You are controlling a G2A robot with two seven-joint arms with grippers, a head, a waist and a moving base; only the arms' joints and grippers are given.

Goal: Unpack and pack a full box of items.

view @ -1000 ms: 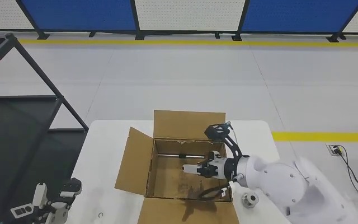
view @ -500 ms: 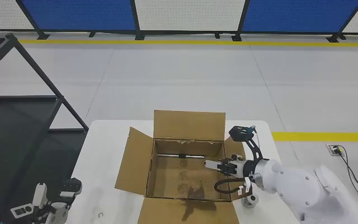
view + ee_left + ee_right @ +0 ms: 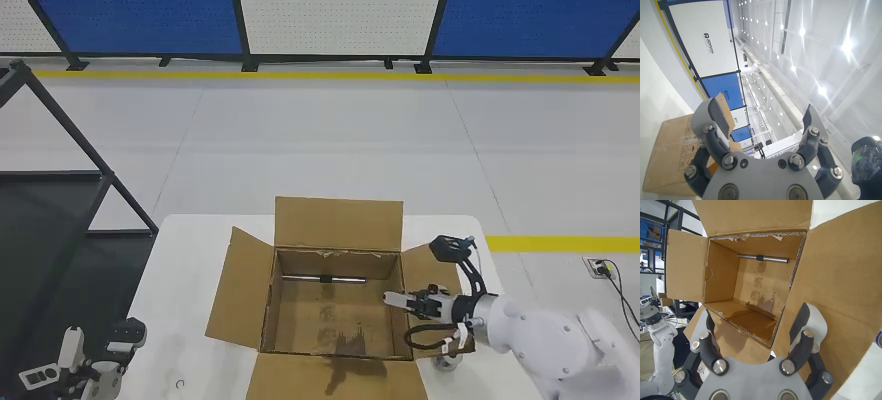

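Right gripper (image 3: pixel 756 313) spread wide above right flap of box (image 3: pixel 721 275); metal rod (image 3: pixel 762 258) lies inside along far wall.

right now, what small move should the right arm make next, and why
Probably reach the right gripper into the box toward the metal rod: the gripper is open and empty, and the rod alone lies inside, against the far wall.

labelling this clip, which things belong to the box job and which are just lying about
Job:
cardboard box, flaps open
metal rod inside it
round metal piece on the table beside the box, probably unpacked
right tool, open, over the box's edge

Lying about:
black rack
paper cups by it
left tool, open, away from the box
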